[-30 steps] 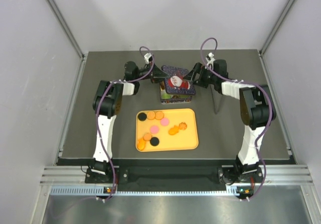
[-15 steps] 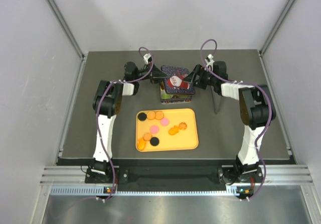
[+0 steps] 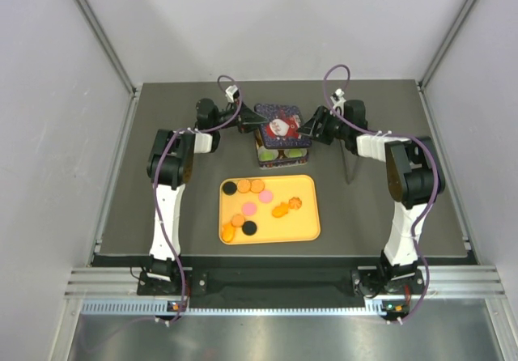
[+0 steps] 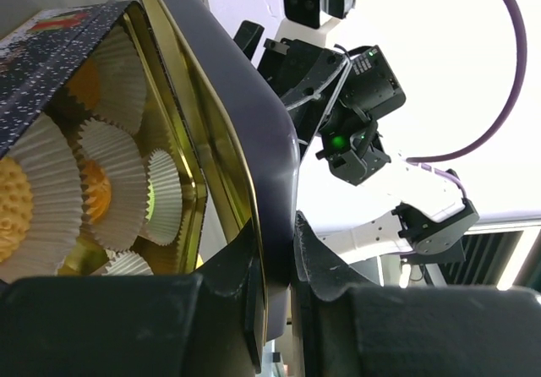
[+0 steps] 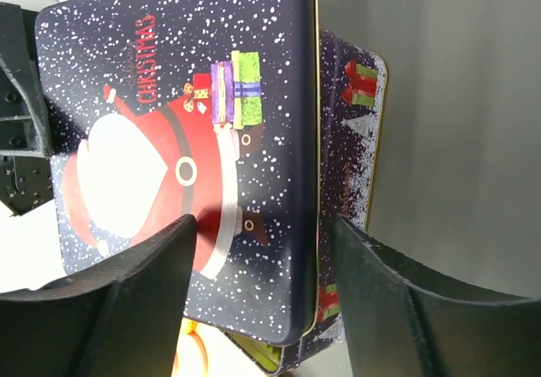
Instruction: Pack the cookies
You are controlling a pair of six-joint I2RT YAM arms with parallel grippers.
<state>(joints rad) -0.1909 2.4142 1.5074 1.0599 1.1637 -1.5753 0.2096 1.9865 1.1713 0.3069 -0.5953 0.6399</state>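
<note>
Lying flat, the cookies (image 3: 250, 208) show orange, pink and black

Looking down now on a dark grey table (image 3: 364, 215). Picking out a yellow tray (image 3: 299, 219) with rounded corners, lying flat on it around the middle, long side running left to right. Moving back from there and finding a dark, snow-speckled Christmas tin (image 3: 282, 158) standing upright on the tabletop, just beyond the tray's far rim, near it but apart, lining up roughly with the tray's centre.
</note>
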